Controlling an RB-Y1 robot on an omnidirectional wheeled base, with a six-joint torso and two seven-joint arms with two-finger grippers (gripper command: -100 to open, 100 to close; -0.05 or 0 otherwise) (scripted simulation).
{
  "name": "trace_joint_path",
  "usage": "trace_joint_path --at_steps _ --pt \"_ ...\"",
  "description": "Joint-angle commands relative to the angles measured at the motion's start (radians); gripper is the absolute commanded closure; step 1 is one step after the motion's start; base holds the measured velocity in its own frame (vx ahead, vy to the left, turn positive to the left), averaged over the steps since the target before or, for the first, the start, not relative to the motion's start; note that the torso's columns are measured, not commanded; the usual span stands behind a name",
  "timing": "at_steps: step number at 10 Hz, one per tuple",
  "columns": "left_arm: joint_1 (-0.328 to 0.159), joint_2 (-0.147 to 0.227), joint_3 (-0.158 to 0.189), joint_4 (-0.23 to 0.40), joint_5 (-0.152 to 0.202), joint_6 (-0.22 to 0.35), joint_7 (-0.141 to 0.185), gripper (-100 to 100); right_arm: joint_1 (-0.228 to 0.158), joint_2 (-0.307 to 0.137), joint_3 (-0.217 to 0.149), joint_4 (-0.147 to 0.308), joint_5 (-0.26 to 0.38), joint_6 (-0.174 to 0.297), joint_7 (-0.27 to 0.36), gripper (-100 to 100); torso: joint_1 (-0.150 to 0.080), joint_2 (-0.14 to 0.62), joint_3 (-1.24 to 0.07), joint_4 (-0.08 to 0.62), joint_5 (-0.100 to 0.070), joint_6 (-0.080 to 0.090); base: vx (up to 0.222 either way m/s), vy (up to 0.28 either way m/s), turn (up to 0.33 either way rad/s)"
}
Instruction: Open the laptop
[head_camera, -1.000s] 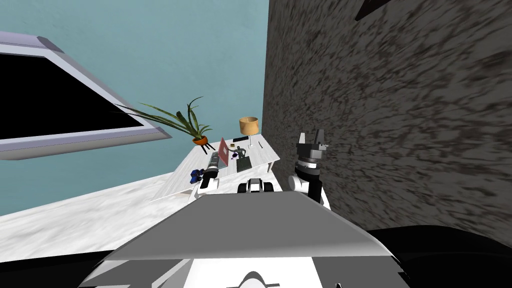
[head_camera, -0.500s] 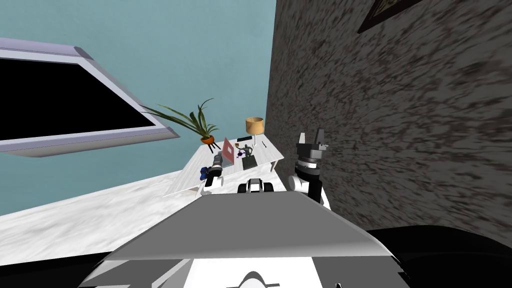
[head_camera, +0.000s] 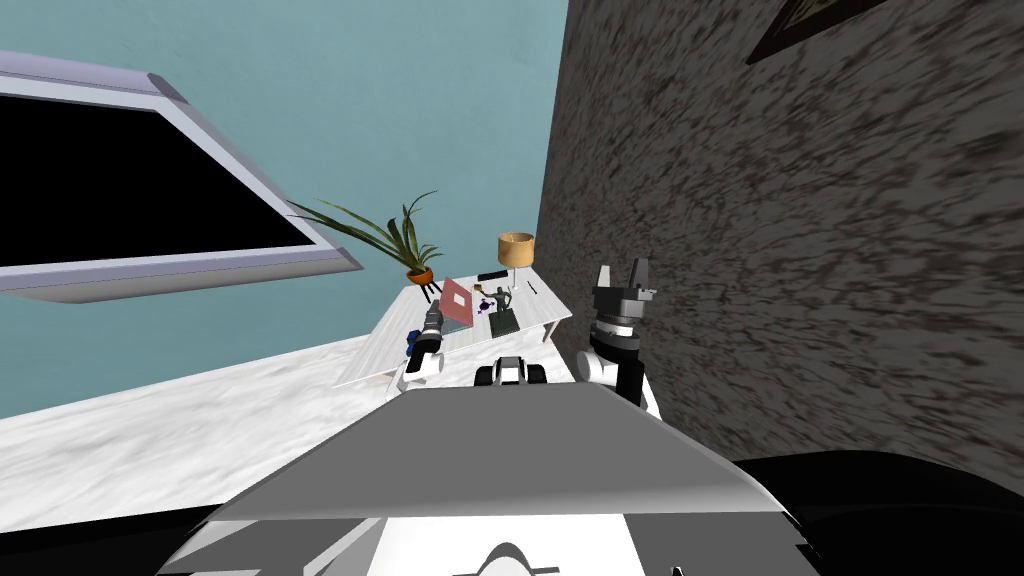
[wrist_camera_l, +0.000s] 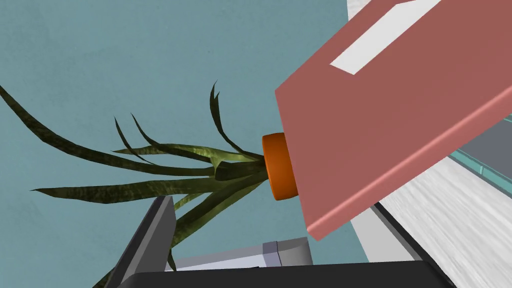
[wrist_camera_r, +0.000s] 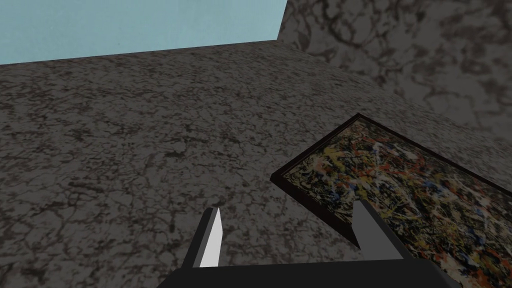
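- A long white desk (head_camera: 385, 350) stands against the teal wall (head_camera: 400, 120), close to the corner with the dark mottled wall (head_camera: 800, 250).
- On its middle sits the slim laptop with a dull red lid (head_camera: 457, 298). The lid is raised at a slant, neither flat nor fully upright. The left wrist view shows its outer face, with a white rectangle on it, turned toward that hand.
- A green, long-leaved plant in a round orange pot (wrist_camera_l: 277, 167) stands beyond the lid, partly hidden behind it.
- The right gripper (wrist_camera_r: 288, 205) is held up beside the dark wall, well apart from the desk. Its two blades stand apart with nothing between them.
- The left gripper (head_camera: 435, 316) is at the desk, just beside the laptop, and this is clearly the nearer arm. Its blades are spread wide, and the lid's lower corner shows between them. Whether either blade touches the lid cannot be told.
- The lid lies straight ahead of the left gripper, its free edge running slantwise across the gap. Any further opening probably means drawing that edge back toward the hand — away from the plant.
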Motion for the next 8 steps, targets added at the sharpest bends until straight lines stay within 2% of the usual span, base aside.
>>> trace_joint_path --at_steps 1,2,4,8 --pt "0.002 0.049 0.001 -0.008 -0.004 0.018 -0.004 -100 0.0 0.0 0.0 0.0 0.0 0.0 0.0 0 0.001 0.001 0.001 0.001 0.0 0.001 0.008 -0.024 -0.004" --pt "0.006 0.059 0.003 -0.021 -0.007 0.041 -0.008 -100 0.0 0.0 0.0 0.0 0.0 0.0 0.0 0 0.002 0.002 0.001 0.001 0.0 0.0 0.014 -0.035 -0.007" --pt "0.011 0.05 0.006 -0.035 -0.013 0.077 -0.014 -100 0.0 0.0 0.0 0.0 0.0 0.0 0.0 0 0.001 0.001 0.001 0.001 0.0 0.0 0.023 -0.051 -0.002" --pt "0.015 -0.038 0.008 -0.047 -0.018 0.107 -0.018 -100 0.0 0.0 0.0 0.0 0.0 0.0 0.0 0 0.004 0.002 0.001 0.001 0.001 0.0 0.011 -0.028 -0.001"
